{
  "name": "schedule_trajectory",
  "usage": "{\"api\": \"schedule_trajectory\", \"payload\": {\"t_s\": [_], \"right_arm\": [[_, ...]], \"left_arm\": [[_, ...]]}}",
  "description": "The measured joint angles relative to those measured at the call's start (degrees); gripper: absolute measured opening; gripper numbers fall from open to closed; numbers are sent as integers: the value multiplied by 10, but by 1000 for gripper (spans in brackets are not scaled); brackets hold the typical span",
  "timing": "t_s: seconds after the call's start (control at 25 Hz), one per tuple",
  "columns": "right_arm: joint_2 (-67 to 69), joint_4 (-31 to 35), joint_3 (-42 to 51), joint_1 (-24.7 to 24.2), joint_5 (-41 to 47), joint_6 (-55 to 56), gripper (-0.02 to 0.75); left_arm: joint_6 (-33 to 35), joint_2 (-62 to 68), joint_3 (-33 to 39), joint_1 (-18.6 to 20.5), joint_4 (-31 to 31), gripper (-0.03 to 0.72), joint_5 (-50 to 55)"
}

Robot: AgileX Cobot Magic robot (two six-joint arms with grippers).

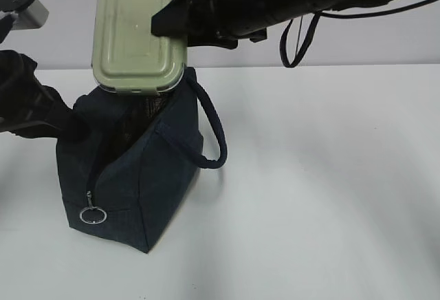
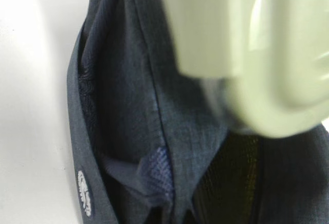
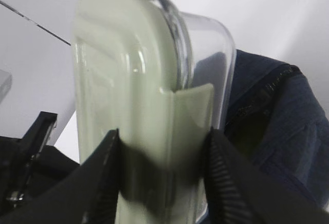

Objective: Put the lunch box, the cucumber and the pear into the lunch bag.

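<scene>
Lunch box (image 1: 137, 35), a clear rounded-corner container under a pale sage-green ribbed lid, hangs on edge above the open mouth of the boxy dark navy fabric lunch bag (image 1: 148, 176), its lower corner at the bag's top opening. My right gripper (image 3: 162, 170) clamps it: in the right wrist view my two black ribbed fingers (image 3: 103, 178) press the lid face on one side and the clear base on the other, over the lid's side latch. The exterior view alone shows the whole bag standing on the white table (image 1: 330, 176), its zipper parted, a silver ring pull (image 1: 92, 215) low on the near end and a rounded loop handle (image 1: 213, 135) drooping beside the bag. My left gripper (image 1: 65, 124) sits against the bag's far edge there; its jaws are closed on the fabric. The left wrist view adds woven navy cloth close up, a small white label (image 2: 85, 193) on the bag, and the blurred lid corner above the bag's dark interior.
</scene>
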Motion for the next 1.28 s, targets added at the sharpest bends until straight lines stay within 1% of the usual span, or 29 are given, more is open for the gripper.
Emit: {"api": "schedule_trajectory", "payload": {"t_s": [0.08,0.16,0.28,0.4,0.52,0.56,0.68,0.8,0.92,1.16,1.28], "right_arm": [[7,-21,0,5,-11,18,321],[12,-67,0,7,-15,49,321],[16,-153,2,8,-14,115,321],[17,-212,3,8,4,152,321],[17,-256,3,8,31,187,321],[17,-268,3,8,35,200,321],[17,-331,3,8,49,252,321],[17,-375,3,9,59,287,321],[17,-387,3,9,64,300,321],[40,-391,3,12,73,311,321],[44,-379,3,20,65,305,321]], "left_arm": [[-1,0,0,0,-1,1,-1],[-1,0,0,0,-1,1,-1],[-1,0,0,0,-1,1,-1],[-1,0,0,0,-3,1,-3],[-1,0,0,0,-4,1,-4],[-1,0,0,0,-5,1,-5],[-1,0,0,0,-8,1,-6],[-2,0,0,0,-9,1,-9],[-2,0,0,0,-9,1,-12],[-3,0,0,0,-10,1,-16],[-3,0,0,0,-10,1,-14]]}}
